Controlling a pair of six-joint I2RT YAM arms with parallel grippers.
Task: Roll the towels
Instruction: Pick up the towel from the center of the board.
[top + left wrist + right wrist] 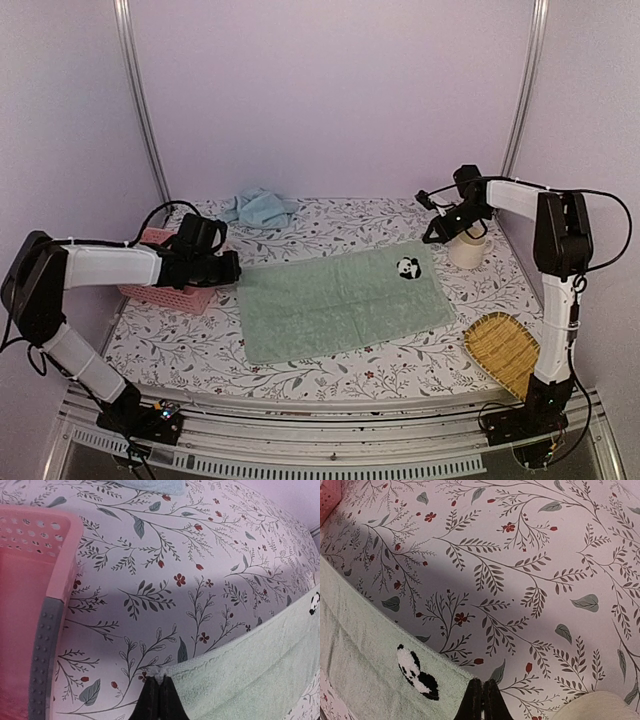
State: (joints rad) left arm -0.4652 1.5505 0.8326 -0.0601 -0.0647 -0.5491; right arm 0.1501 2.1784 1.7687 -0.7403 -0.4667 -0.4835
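Note:
A light green towel with a panda patch is spread over the floral table, its far edge held up by both my grippers. My left gripper is at its far left corner. In the left wrist view the gripper is shut on a tuft of that corner of the towel. My right gripper is at the far right corner. In the right wrist view the gripper is shut, with the towel's edge running into the fingers, beside the panda patch. A crumpled blue towel lies at the back.
A pink basket stands under and beside my left arm, and its rim shows in the left wrist view. A cream roll stands by my right gripper. A woven bamboo tray lies at the front right.

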